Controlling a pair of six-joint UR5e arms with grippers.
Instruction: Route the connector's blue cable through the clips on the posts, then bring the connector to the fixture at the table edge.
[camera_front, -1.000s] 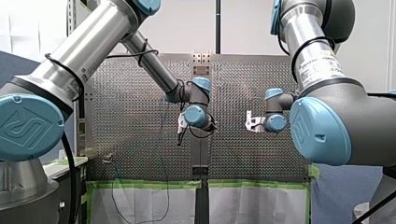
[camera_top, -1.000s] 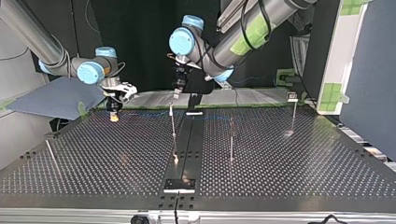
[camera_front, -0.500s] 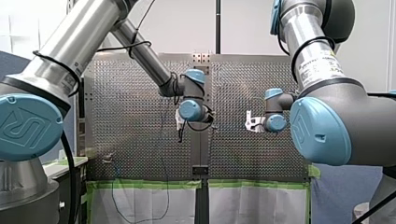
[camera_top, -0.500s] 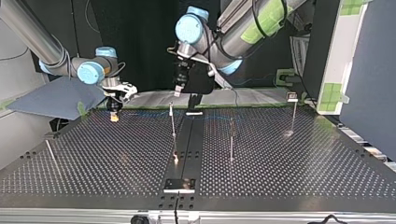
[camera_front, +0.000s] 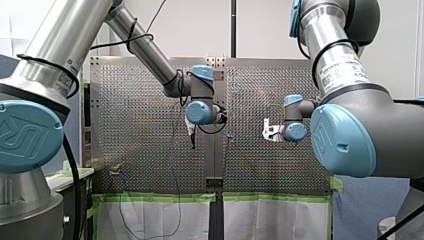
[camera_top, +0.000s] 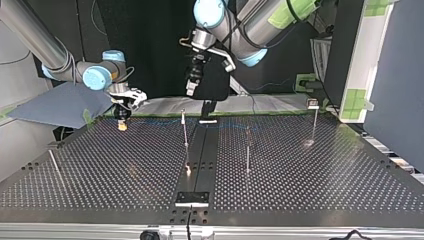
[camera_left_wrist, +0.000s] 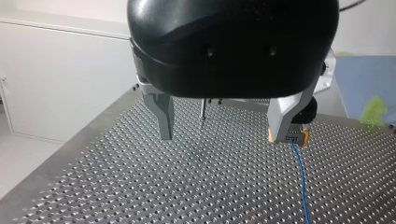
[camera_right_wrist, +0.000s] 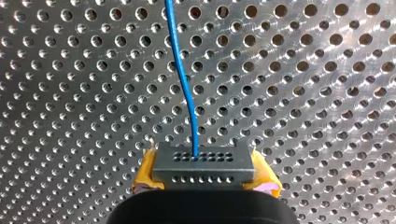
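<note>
Front view, my left gripper (camera_front: 191, 136) and my right gripper (camera_front: 270, 131) well apart, grip unreadable, top view adds a post (camera_top: 185, 131) under my left gripper, left wrist view, its fingers (camera_left_wrist: 163, 116) spread, empty, right wrist view, yellow pads (camera_right_wrist: 144, 175) clenched on connector (camera_right_wrist: 204, 161), blue cable (camera_right_wrist: 182, 70) running ahead.

Blue cable (camera_right_wrist: 183, 79): plain blue. Connector (camera_right_wrist: 204, 164): dark grey, with two rows of small round holes across its face. My right gripper (camera_right_wrist: 205, 176): yellow pads (camera_right_wrist: 145, 171), black body. My left gripper (camera_left_wrist: 223, 137): glossy black housing, grey metal fingers (camera_left_wrist: 164, 116). Table (camera_right_wrist: 303, 93): silver metal, regular grid of round holes. Joint caps (camera_front: 27, 135) on the arms: light blue. Tape (camera_front: 155, 197) at the table edge: green.
</note>
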